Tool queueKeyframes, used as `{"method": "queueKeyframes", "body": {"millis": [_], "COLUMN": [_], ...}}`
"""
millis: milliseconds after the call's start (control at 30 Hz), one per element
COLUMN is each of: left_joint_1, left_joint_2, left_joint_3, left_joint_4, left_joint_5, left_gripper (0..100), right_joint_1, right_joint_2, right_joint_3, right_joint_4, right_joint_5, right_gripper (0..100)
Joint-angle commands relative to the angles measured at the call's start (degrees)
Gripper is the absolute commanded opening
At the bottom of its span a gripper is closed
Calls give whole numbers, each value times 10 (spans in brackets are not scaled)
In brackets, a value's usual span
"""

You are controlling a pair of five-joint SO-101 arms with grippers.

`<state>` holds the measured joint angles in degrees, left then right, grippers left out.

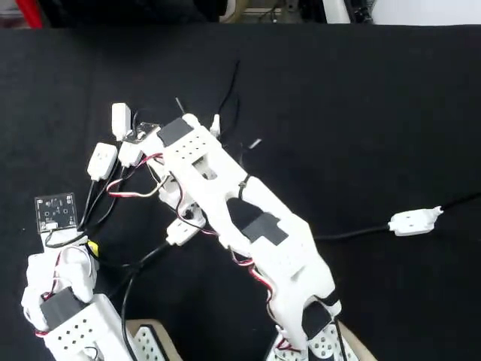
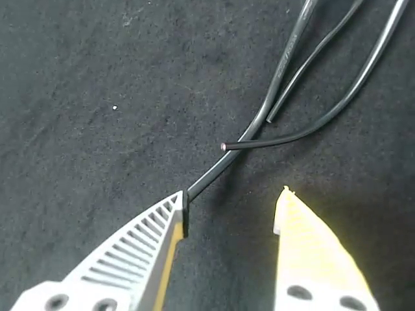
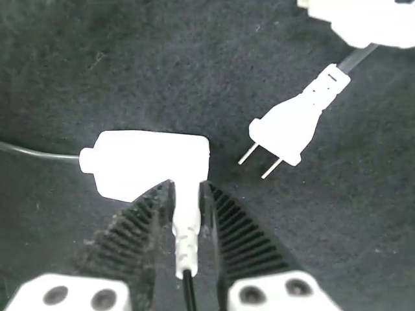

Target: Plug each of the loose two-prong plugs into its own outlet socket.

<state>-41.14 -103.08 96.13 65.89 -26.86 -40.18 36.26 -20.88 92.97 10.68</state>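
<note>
My right gripper is shut on the strain relief of a white plug whose head meets a white outlet socket; its prongs are hidden. A loose two-prong plug lies beside it with bare prongs. In the high view the right arm stretches to the cluster of white sockets and plugs. A white outlet socket lies under that arm, and a lone socket sits far right. My left gripper hangs open over black cables, holding nothing.
Black cloth covers the table. A small square circuit board lies at the left, on the wrist of the folded left arm. Black cables and red-white servo wires tangle between the arms. More white housing shows beyond the loose plug.
</note>
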Motion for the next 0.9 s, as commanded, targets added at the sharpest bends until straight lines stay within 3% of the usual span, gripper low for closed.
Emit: {"method": "queueKeyframes", "body": {"millis": [0,300,400,600,867], "left_joint_1": [0,0,0,0,0], "left_joint_2": [-5,-5,-5,-5,-5], "left_joint_3": [1,1,1,2,2], "left_joint_4": [2,0,0,-1,-2], "left_joint_5": [-6,-6,-6,-6,-6], "left_gripper": [228,228,228,228,228], "right_joint_1": [-16,-12,-10,46,61], "right_joint_2": [-2,-7,-7,-12,-95], "right_joint_3": [36,60,60,64,108], "right_joint_4": [-37,-40,-26,-11,0], "right_joint_5": [-15,-11,39,62,68], "right_gripper": [12,12,12,12,12]}}
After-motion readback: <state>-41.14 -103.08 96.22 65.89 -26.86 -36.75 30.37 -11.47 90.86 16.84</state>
